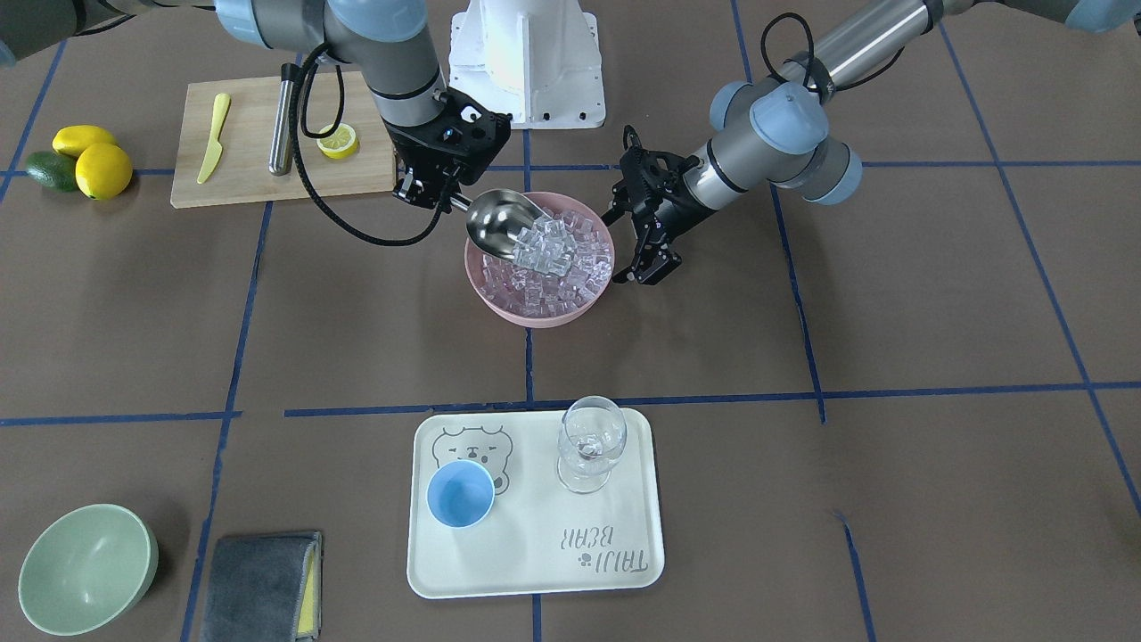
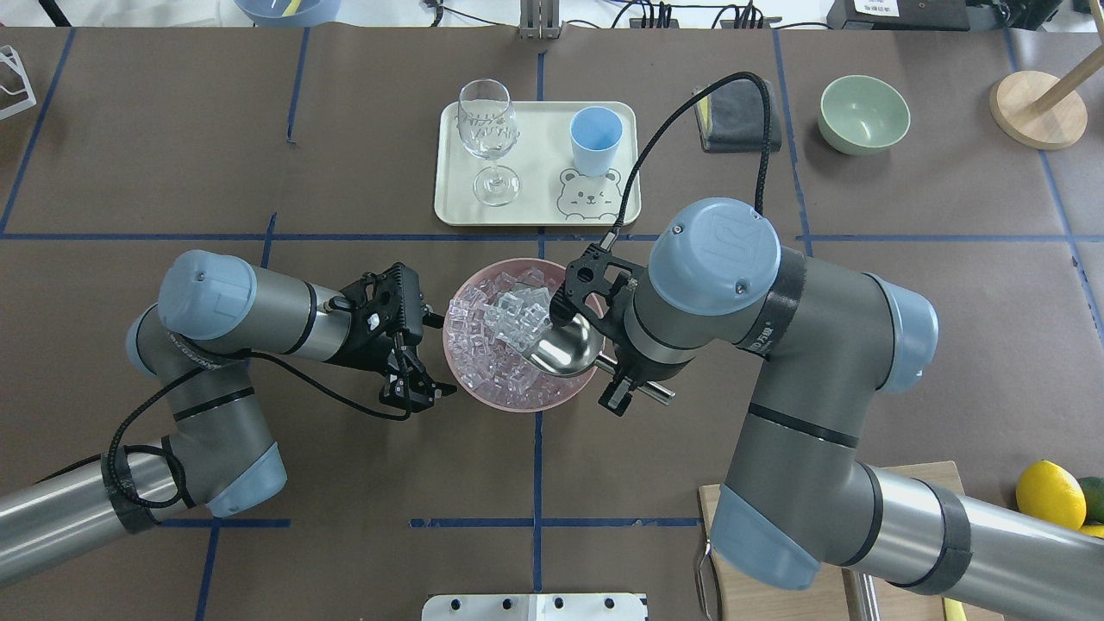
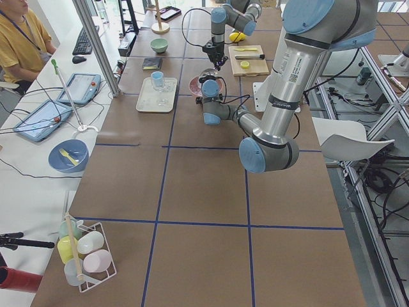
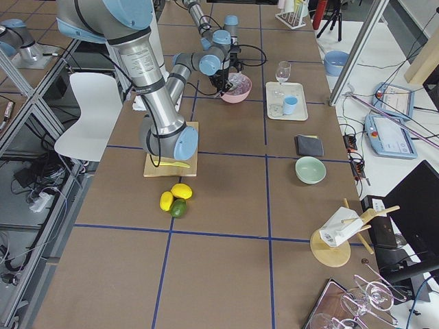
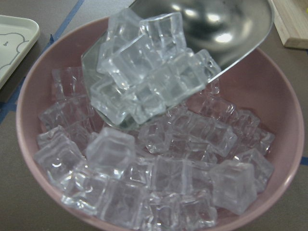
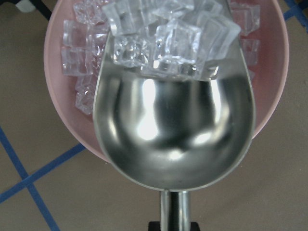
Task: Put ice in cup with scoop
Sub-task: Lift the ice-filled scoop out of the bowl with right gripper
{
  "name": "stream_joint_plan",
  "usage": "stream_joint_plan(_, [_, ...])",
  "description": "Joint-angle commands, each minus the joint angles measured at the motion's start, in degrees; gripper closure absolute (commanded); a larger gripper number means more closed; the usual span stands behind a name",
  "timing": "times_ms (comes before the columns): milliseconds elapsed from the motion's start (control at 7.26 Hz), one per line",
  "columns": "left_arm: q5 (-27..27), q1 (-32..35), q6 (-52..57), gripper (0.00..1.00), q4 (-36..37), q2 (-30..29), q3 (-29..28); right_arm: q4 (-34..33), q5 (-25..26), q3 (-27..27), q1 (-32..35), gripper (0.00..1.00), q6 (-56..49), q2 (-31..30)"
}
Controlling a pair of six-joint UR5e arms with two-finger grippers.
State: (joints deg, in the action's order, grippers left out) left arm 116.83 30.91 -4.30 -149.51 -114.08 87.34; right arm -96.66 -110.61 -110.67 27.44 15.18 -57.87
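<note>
Brown paper marked with blue tape lines covers the table (image 1: 891,312). At its centre, a pink bowl (image 1: 535,319) holds the ice (image 1: 579,267), many clear cubes. The right gripper (image 1: 443,198) has its jaws pressed onto the short handle of the steel scoop (image 1: 499,221). The trough is tipped over the bowl with a heap of cubes at its front lip, so strays would likely fall back in. The left gripper (image 1: 646,267) hangs just beside the bowl's rim, jaws spread and empty, perhaps to steady it. Whether it touches the rim cannot be told. The light-blue cup (image 1: 460,493) stands upright and looks empty on a cream tray (image 1: 535,571), well apart from the bowl and beside a wine glass (image 1: 590,441). The right wrist view cuts off the handle, hiding the fingers.
</note>
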Motion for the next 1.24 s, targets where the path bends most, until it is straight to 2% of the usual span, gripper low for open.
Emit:
stream_joint_plan(0, [0.0, 0.0, 0.0, 0.00, 0.0, 0.0, 0.0, 11.4, -0.2, -0.5, -0.2, 1.00, 4.4, -4.9])
stream_joint_plan(276, [0.1, 0.1, 0.0, 0.00, 0.0, 0.1, 0.0, 11.1, -1.2, -1.3, 0.9, 1.00, 6.8, -4.7])
stream_joint_plan(413, [0.1, 0.1, 0.0, 0.00, 0.0, 0.1, 0.0, 9.7, -4.2, -1.6, 3.6, 1.00, 8.5, -4.4])
stream_joint_plan(551, [0.1, 0.2, 0.0, 0.00, 0.0, 0.2, 0.0, 4.3, -7.1, -3.6, 6.6, 1.00, 8.5, -4.4])
stream_joint_plan(689, [0.1, 0.2, 0.0, 0.00, 0.0, 0.2, 0.0, 0.1, -7.2, -4.5, 8.0, 1.00, 8.5, -4.1])
stream_joint_plan(964, [0.1, 0.2, 0.0, 0.00, 0.0, 0.3, -0.1, -6.0, -7.1, -3.5, 11.8, 1.00, 8.5, -2.3])
stream_joint_plan(1102, [0.1, 0.2, 0.0, 0.00, -0.1, 0.3, 0.0, -8.0, -7.1, -1.1, 13.4, 1.00, 8.3, -0.2])
